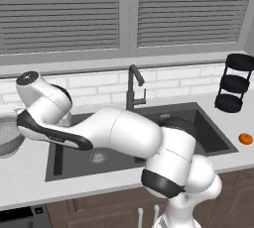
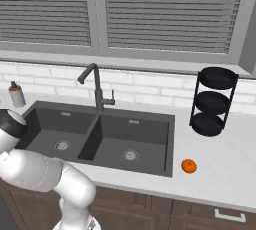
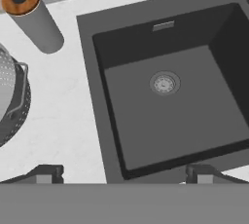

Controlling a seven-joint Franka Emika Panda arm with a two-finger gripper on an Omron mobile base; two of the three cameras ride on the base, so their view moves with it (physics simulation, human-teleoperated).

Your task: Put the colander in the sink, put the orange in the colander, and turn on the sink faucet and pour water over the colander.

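The gripper [image 3: 124, 174] hung with its two dark fingertips [image 3: 46, 173] spread wide apart and nothing between them, poised above the front edge of the sink's left basin and the strip of pale table [image 3: 68, 121] just beside it. Directly beyond the fingertips lay the left basin of the sink [image 3: 175, 116], dark grey and bare, with its round steel drain [image 3: 164, 83] near the middle.

To the left of the basin in the hand view, the colander [image 3: 10, 102] stood on the table, its perforated silver wall and a wire handle showing at the frame's edge; it was apart from the sink's rim. Past it, near the tiled wall, stood the soap dispenser [image 3: 31, 16], grey with an orange top. In the left base view the colander [image 1: 10, 135] sat on the table left of the sink, partly behind the arm's wrist.

The sink faucet [image 2: 95, 91] rose behind the central divider, its spout pointing straight forward over the divider. The orange [image 2: 188, 166] rested on the table just right of the sink's right basin, near its front corner. Farther back on that side stood a black three-tier rack [image 2: 212, 101] against the wall.
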